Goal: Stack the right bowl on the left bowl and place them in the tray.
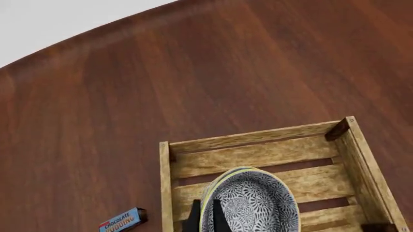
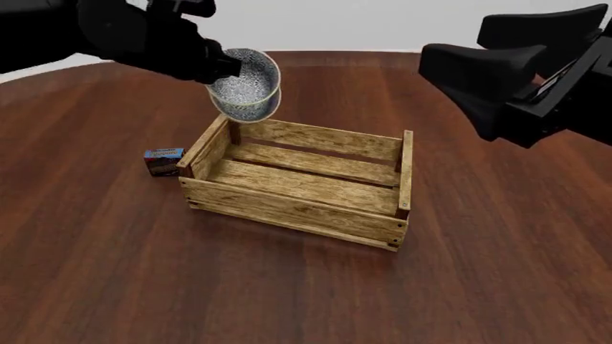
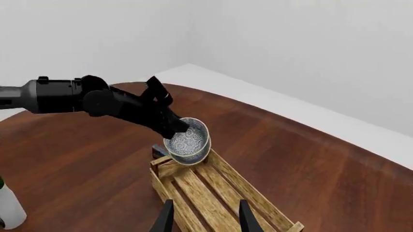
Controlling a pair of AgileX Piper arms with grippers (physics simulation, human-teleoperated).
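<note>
Left tool (image 2: 228,66) clamped on stacked bowls (image 2: 246,84).

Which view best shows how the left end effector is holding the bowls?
The right wrist view: it shows the left end effector clamped on the rim of the bowls, raised over the tray. The front view shows the arm hiding the grip. The left wrist view shows only fingertips at its edge.
</note>
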